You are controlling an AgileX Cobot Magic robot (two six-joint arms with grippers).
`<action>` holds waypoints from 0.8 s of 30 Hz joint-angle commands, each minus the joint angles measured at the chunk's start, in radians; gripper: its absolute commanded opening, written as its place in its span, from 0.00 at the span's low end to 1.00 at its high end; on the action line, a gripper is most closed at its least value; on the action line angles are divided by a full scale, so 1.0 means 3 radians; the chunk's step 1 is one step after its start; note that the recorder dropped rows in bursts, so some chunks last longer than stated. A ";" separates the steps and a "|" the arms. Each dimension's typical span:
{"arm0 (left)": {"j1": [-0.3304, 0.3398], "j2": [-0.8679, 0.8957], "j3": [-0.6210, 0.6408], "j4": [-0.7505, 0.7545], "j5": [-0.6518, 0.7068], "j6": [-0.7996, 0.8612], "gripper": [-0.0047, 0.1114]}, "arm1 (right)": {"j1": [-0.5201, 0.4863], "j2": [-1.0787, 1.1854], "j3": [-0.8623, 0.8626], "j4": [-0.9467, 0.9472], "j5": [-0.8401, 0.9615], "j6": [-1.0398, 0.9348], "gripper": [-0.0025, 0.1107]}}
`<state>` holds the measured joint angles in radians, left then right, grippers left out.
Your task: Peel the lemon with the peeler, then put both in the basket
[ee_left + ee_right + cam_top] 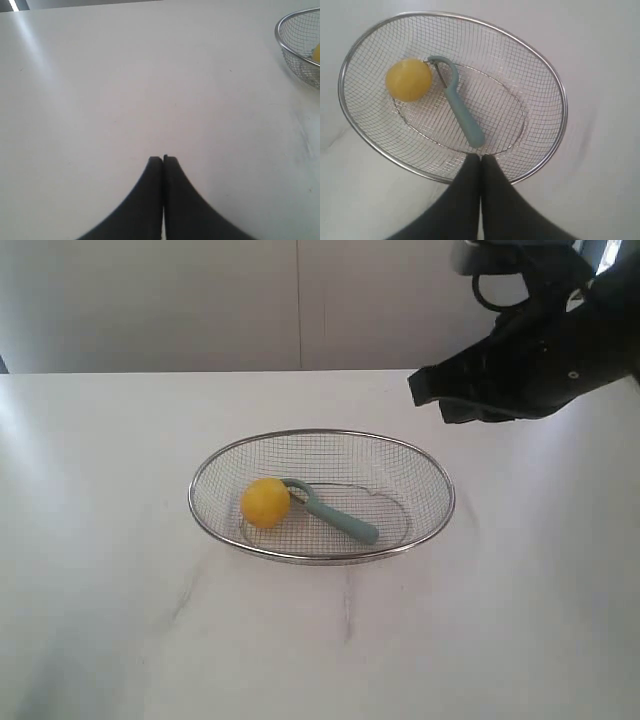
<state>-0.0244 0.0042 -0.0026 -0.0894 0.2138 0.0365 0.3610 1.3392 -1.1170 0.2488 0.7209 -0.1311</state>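
The yellow lemon (265, 502) (409, 80) lies in the left part of the wire mesh basket (425, 465) (555, 90) at the table's centre. The teal-handled peeler (340, 519) (462, 116) lies beside it in the basket, its looped blade head against the lemon. My right gripper (417, 387) (480, 157) hangs above and behind the basket's right end, shut and empty. My left gripper (163, 159) is shut over bare table, with the basket's rim (280, 42) and a sliver of lemon (316, 52) at the edge of its view. The left arm does not show in the exterior view.
The white table (120, 620) stretches all round the basket. A pale wall (200, 300) rises behind its far edge.
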 commanded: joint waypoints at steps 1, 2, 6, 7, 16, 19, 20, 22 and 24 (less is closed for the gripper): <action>0.0005 -0.0014 0.0009 -0.0026 -0.0007 -0.0034 0.04 | -0.0006 -0.0454 0.0011 0.0003 -0.0045 0.0006 0.02; 0.0005 -0.0014 0.0009 -0.0026 -0.0007 -0.0034 0.04 | -0.0006 -0.0627 0.0011 0.0003 -0.0045 0.0006 0.02; 0.0005 -0.0014 0.0009 -0.0021 -0.0008 0.0000 0.04 | -0.0006 -0.1272 0.0011 0.0003 -0.0045 0.0006 0.02; 0.0005 -0.0014 0.0009 -0.0021 -0.0008 0.0029 0.04 | -0.0006 -0.1422 0.0011 0.0003 -0.0045 0.0006 0.02; 0.0005 -0.0014 0.0009 -0.0021 -0.0002 0.0101 0.04 | -0.0224 -0.2790 0.0011 0.0040 -0.0045 0.0006 0.02; 0.0005 -0.0014 0.0009 -0.0021 -0.0002 0.0101 0.04 | -0.0358 -0.3030 0.0011 0.0040 -0.0045 0.0006 0.02; 0.0005 -0.0014 0.0009 -0.0021 -0.0002 0.0101 0.04 | -0.0407 -0.3108 0.0011 0.0040 -0.0045 0.0006 0.02; 0.0005 -0.0014 0.0009 -0.0021 -0.0002 0.0101 0.04 | -0.0588 -0.3333 0.0011 0.0040 -0.0038 0.0006 0.02; 0.0005 -0.0014 0.0009 -0.0021 -0.0002 0.0101 0.04 | -0.0724 -0.3471 0.0011 0.0040 -0.0038 0.0006 0.02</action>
<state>-0.0244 0.0042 -0.0026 -0.0894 0.2138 0.0646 0.1922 0.3462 -1.1152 0.2580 0.7088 -0.1311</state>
